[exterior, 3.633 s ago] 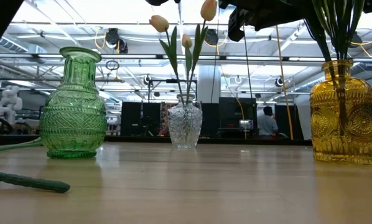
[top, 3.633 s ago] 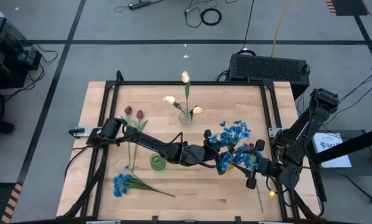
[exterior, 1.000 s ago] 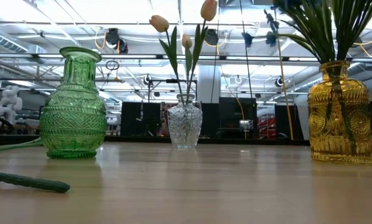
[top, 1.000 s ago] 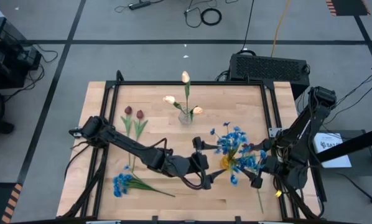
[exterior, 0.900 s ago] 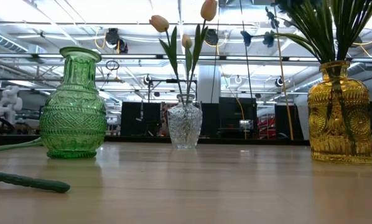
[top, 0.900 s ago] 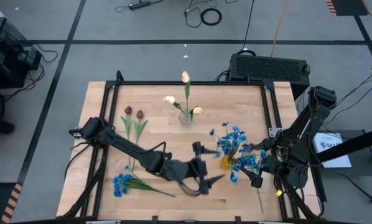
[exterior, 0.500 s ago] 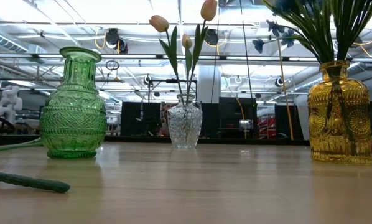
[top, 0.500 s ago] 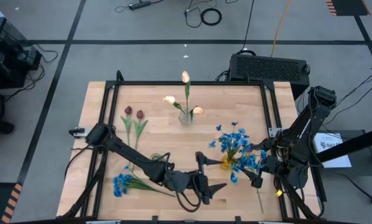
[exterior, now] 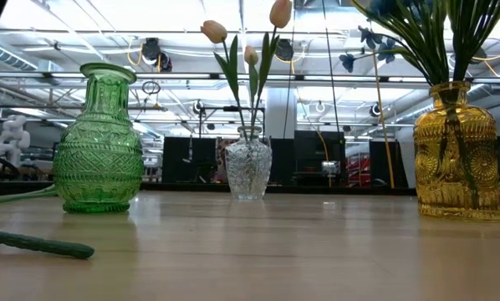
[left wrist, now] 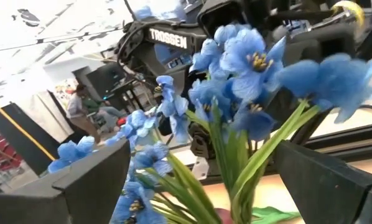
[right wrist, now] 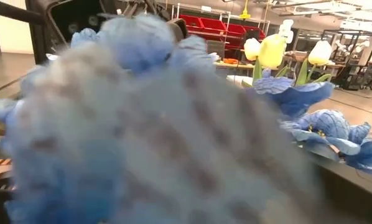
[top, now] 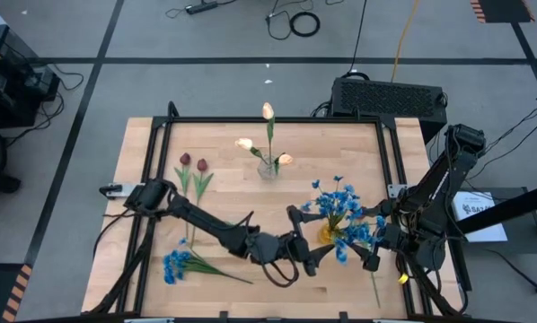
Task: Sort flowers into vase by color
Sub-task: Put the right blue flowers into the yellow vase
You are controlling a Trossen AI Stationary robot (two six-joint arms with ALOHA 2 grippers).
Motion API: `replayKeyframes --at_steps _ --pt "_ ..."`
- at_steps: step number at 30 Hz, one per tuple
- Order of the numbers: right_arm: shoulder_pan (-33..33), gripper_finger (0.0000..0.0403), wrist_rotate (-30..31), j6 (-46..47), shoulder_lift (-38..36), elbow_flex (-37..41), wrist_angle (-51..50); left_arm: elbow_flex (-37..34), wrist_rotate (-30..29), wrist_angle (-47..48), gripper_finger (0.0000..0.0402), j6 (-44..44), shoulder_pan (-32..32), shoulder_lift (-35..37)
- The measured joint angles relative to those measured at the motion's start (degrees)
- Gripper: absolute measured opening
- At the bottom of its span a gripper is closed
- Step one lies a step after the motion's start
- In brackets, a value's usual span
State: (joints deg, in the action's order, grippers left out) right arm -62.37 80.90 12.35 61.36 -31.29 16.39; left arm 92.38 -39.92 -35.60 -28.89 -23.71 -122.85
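Blue flowers [top: 338, 208] stand with their stems in the yellow vase [top: 327, 235] at the table's right. My left gripper [top: 304, 239] is open just left of that vase, and the blooms [left wrist: 236, 81] rise beyond and between its fingers. On the vase's right, my right gripper [top: 374, 244] is open, with blue blooms [right wrist: 142, 124] close against its camera. Cream tulips [top: 267, 111] stand in the clear vase [top: 268, 167]. Two dark red tulips [top: 193, 163] and another blue flower [top: 177, 263] lie on the table at the left. My right gripper stands among the outer blue blooms of the bunch; the blooms hide its fingers in its wrist view, and I cannot tell whether it touches them.
A green vase [exterior: 98, 138] stands left of the clear vase [exterior: 248, 167] in the low view. A loose green stem [top: 374, 287] lies by the near right corner. A black frame [top: 277, 120] rims the tabletop.
My left gripper has swung toward the table's near edge and then come back up beside the yellow vase, and has opened wide. The blue flowers have stayed in the vase. My right arm has kept still.
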Motion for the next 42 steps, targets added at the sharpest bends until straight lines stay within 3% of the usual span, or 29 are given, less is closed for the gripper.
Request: replayKeyframes --at_steps 17,29,42 --pt "-1.64 0.04 -1.19 -2.04 0.01 0.0 4.37 0.02 -1.57 -3.11 0.0397 -0.36 0.48 0.02" --pt "-8.46 0.04 -0.12 1.01 -1.22 0.0 2.6 0.02 -2.19 -2.88 0.0397 -0.81 0.11 0.18" --pt "-15.59 0.04 3.76 -1.69 -8.52 0.0 2.6 0.02 -11.11 9.21 0.0397 -3.12 -9.09 9.51"
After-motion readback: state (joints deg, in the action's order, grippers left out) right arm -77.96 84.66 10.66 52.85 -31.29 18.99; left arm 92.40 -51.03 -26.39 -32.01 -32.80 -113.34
